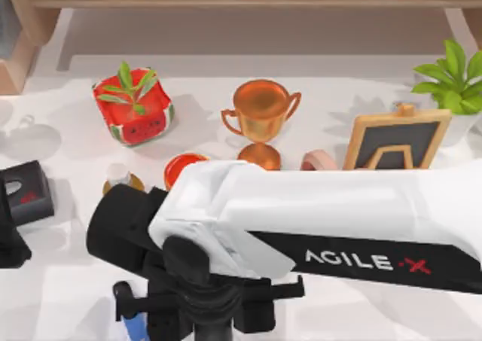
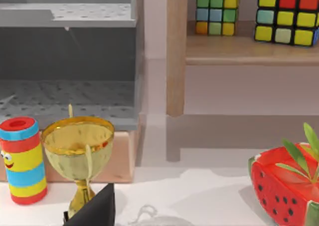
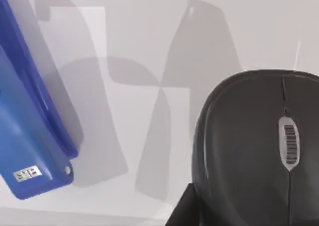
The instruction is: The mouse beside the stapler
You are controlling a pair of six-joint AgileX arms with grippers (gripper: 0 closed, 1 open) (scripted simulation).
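Right gripper (image 1: 203,311) hangs low over the near part of the table (image 3: 149,46), its white AgileX arm reaching in from the right. Whether it's clamped or let go: can't tell. Directly under the gripper, very close, is the black mouse (image 3: 259,151), scroll wheel up. Can't tell if it rests on the table or is carried. Next out, off to one side w/ a strip of bare table between, lies the blue stapler (image 3: 30,126), not touching the mouse. Farther away stand a copper trophy (image 1: 260,119) and a watermelon-print pot (image 1: 134,108). Left gripper (image 1: 19,198) is parked at the table's left edge, grip state unclear. Judgement: to do this step well, set the mouse down flat, close alongside the stapler w/o bumping it, then release and lift straight up.
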